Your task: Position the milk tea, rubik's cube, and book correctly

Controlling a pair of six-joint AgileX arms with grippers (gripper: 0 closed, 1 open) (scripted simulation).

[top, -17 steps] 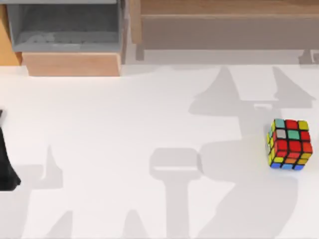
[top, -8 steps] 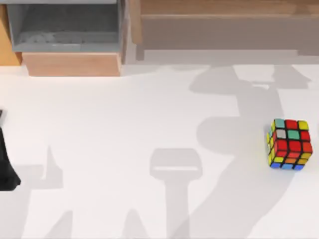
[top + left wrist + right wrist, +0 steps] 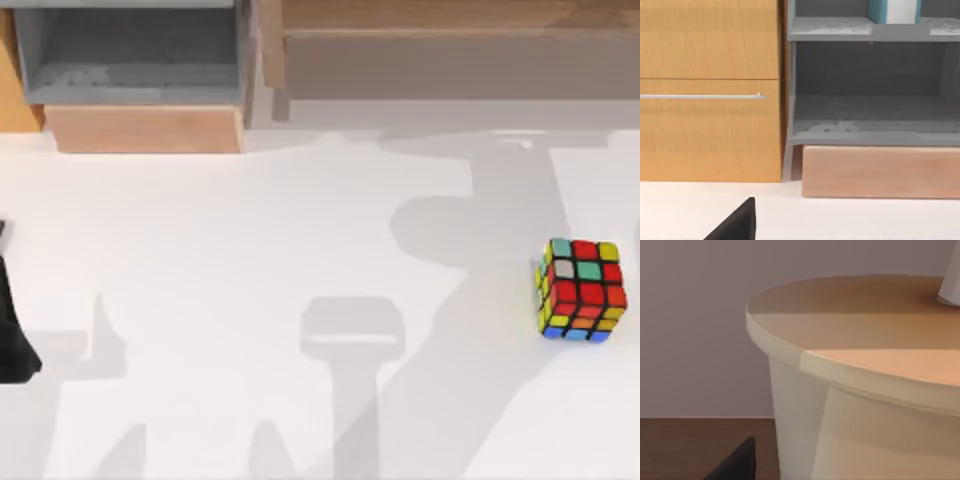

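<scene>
rubik's cube (image 3: 581,290) sits on the white counter (image 3: 250,260) near the right edge, upright, well apart from everything else

Left arm (image 3: 12,330) is a dark shape at the counter's far left edge, parked; left hand (image 3: 735,226) shows as a black corner low in the left wrist view, can't tell whether it is released or clenched. That view faces a wooden cabinet (image 3: 710,90) with a thin metal handle (image 3: 700,96), and beside it a grey shelf unit (image 3: 870,90) on a light wood base (image 3: 880,172), with a teal and white thing (image 3: 894,11) on the upper shelf

Right wrist view has a cream cup (image 3: 865,390) with a tan top very close; right hand (image 3: 735,466) is a black corner beside it, grip state can't tell
</scene>
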